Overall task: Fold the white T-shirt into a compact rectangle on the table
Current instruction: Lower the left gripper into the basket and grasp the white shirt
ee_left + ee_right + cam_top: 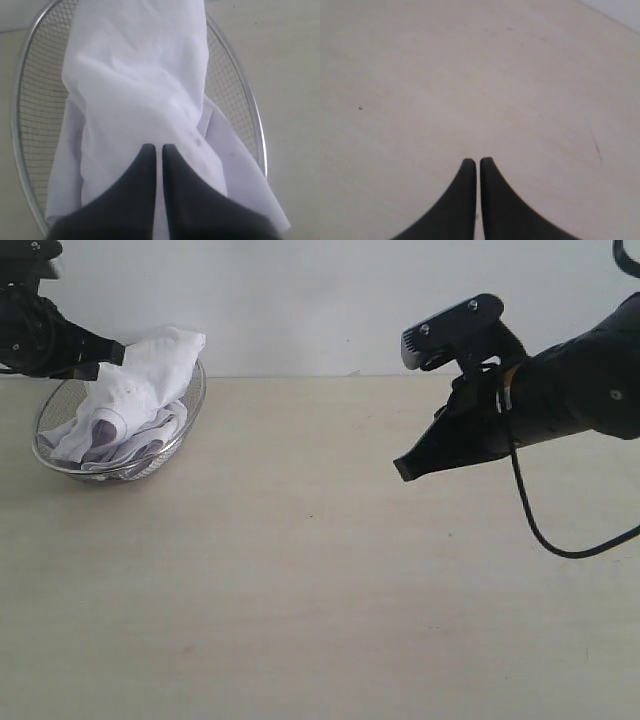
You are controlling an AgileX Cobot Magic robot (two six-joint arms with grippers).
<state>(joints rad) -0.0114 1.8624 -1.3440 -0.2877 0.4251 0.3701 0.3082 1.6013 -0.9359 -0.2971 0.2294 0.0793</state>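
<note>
Exterior view: the shirt [135, 400] lies crumpled in a round wire-mesh basket [198, 392] at the far left of the table [300, 590]. Part of the cloth rises above the basket rim in a peak; the rest fills the bowl, with folds against the near rim. No lettering or tag is visible.

The left gripper [118, 353] is at the basket's left side, its tip close to the raised cloth. In the left wrist view, the left gripper [155, 147] has its fingers pressed together, with no cloth between them. The cloth runs beneath the fingertips as a creased band across the basket [40, 100].

The right gripper [402, 470] hangs above the bare table, well apart from the basket, on the right side. It points down and to the left. In the right wrist view, the right gripper [478, 161] is clenched and grasps nothing; only the table [445, 75] lies below it. A black cable [530, 520] loops under the right arm.
</note>
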